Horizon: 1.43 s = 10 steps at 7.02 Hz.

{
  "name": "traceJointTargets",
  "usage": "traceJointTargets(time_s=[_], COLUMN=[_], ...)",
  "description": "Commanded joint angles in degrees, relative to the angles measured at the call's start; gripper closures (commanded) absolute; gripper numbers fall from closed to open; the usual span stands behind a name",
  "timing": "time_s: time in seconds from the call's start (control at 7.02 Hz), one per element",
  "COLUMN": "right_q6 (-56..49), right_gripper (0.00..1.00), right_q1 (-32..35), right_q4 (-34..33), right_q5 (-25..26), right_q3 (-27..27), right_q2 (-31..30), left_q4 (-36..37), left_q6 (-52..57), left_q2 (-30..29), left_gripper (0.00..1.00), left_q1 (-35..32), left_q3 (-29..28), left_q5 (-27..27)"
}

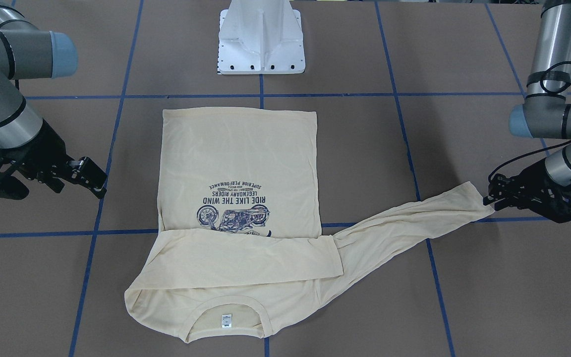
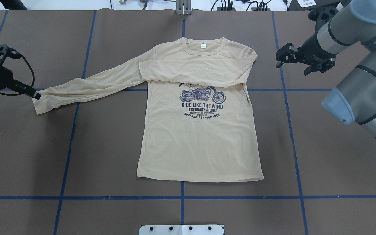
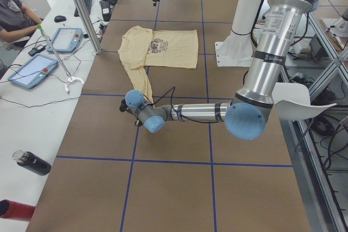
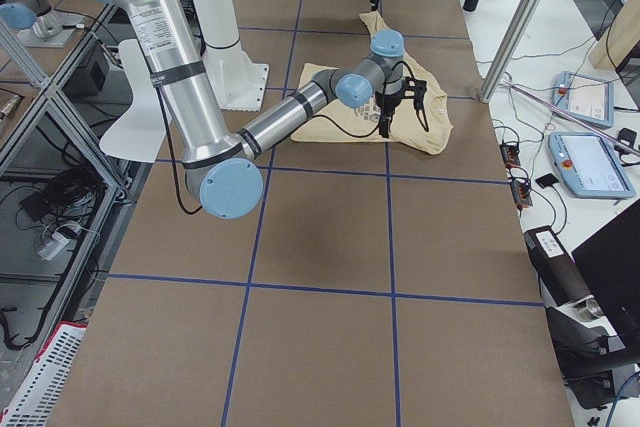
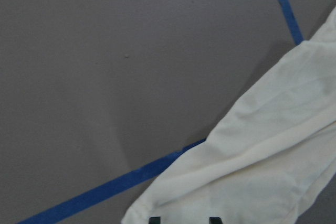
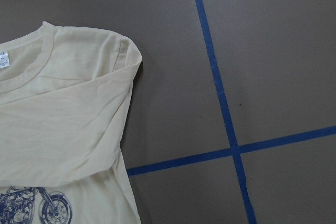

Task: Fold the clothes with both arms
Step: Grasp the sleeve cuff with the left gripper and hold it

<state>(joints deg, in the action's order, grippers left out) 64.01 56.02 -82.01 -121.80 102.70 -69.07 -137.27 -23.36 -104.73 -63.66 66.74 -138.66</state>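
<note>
The cream T-shirt (image 2: 201,143) lies flat on the table with its motorcycle print (image 2: 202,95) up and its neck label (image 2: 203,45) at the far side. One sleeve (image 2: 191,71) is folded across the chest. The other sleeve (image 2: 86,86) stretches out flat toward my left gripper (image 2: 35,96), which sits at the cuff. In the left wrist view two fingertips (image 5: 154,219) stand apart over the cuff (image 5: 262,166), so this gripper is open. My right gripper (image 2: 281,58) hovers open beside the shirt's shoulder (image 6: 123,51) and holds nothing.
The white pedestal base (image 1: 260,39) stands just behind the shirt's hem. Blue tape lines (image 2: 182,197) grid the brown table. Along the far side runs a bench with tablets (image 3: 30,69), a person (image 3: 13,14) and bottles (image 3: 32,162).
</note>
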Motion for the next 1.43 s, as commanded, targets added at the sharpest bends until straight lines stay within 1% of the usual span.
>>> traceJointTargets(time_s=[0.0,0.14,0.43,1.28], right_q6=[0.1,0.0,0.1,0.1], right_gripper=[0.00,0.00,0.00,0.00], right_q1=[0.0,0.0,0.0,-0.1], right_q4=[0.0,0.0,0.0,0.0], right_q5=[0.2,0.3,0.4,0.3], right_q3=[0.2,0.2,0.2,0.2], right_q2=[-0.3,-0.3,-0.3,-0.2], left_q4=[0.1,0.1,-0.1,0.0], left_q6=[0.3,0.2,0.3,0.2], left_q2=[-1.1,-1.5,-3.0,-2.9], left_gripper=[0.63,0.66,0.66,0.65], left_q1=[-0.8,-0.8,-0.7,-0.2], left_q3=[-1.6,-2.0,-3.9,-4.3], left_q5=[0.0,0.0,0.0,-0.6])
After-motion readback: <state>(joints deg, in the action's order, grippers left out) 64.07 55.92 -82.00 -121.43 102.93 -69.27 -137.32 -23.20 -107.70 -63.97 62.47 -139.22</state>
